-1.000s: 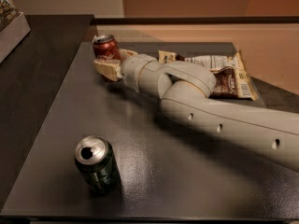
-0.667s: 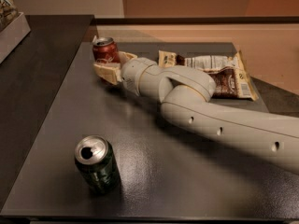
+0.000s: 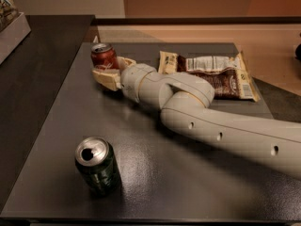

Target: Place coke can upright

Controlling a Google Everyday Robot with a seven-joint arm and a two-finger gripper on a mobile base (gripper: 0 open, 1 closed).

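Observation:
The coke can (image 3: 104,55) is red with a silver top and stands upright at the far left of the dark table (image 3: 197,182). My gripper (image 3: 107,67) reaches in from the right and holds the can's lower part between its cream fingers (image 3: 107,77); the can's base is hidden behind them. I cannot tell whether the base touches the table. The pale arm (image 3: 225,126) runs back to the lower right.
A dark green can (image 3: 97,165) with a silver top stands upright near the front left edge. A flat snack bag lies at the back right, just behind the arm. A grey box (image 3: 11,32) sits on the dark counter at far left.
The gripper and the coke can have moved slightly downward together. The green can and the bag have not moved.

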